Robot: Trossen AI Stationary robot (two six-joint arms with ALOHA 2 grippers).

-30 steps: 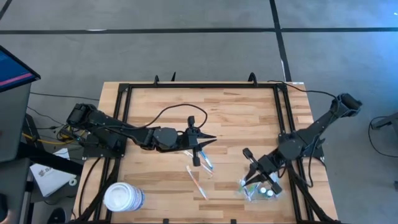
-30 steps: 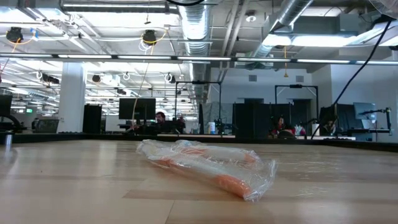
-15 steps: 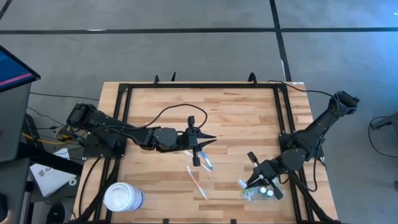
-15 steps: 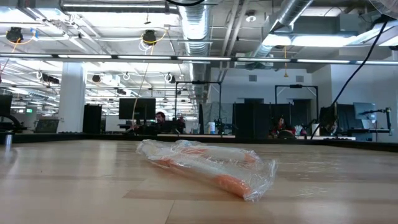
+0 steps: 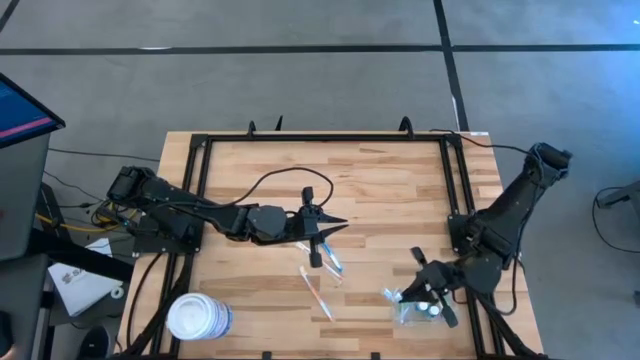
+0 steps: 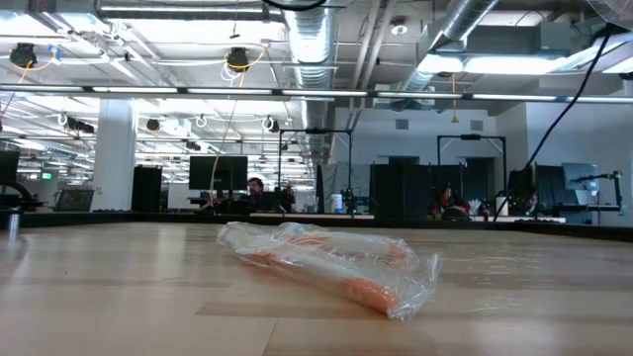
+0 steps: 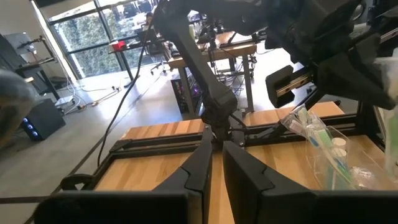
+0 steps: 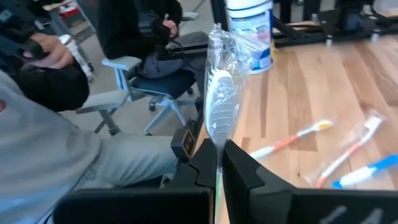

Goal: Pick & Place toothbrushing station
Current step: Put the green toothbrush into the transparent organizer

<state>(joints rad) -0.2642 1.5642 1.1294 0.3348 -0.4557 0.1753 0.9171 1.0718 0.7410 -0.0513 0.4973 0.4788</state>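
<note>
Toothbrushing station (image 5: 418, 308), the small see-through holder with little white items inside, sits at the lower right of the high view, near the counter's (image 5: 380, 180) bottom edge and right rail. The right hand (image 5: 432, 297) is above it, and its fingers are pressed together. In the right wrist view those fingers pinch a thin clear wrapped toothbrush (image 8: 219, 99) that stands up from between them.

The left hand (image 5: 318, 243) waits at the middle of the high view, fingers nearly together and holding nothing that shows. Just below it lie a blue toothbrush (image 5: 331, 262) and an orange toothbrush (image 5: 316, 291), both loose on the wood. A large white tub (image 5: 197, 317) stands at the lower left corner.

As a judgement, the task is well under way: a wrapped toothbrush is gripped and held over the holder, the holder looks to rest on the wood, and placing has begun. The lowering into the holder and the release remain. The thin pinch may slip.
</note>
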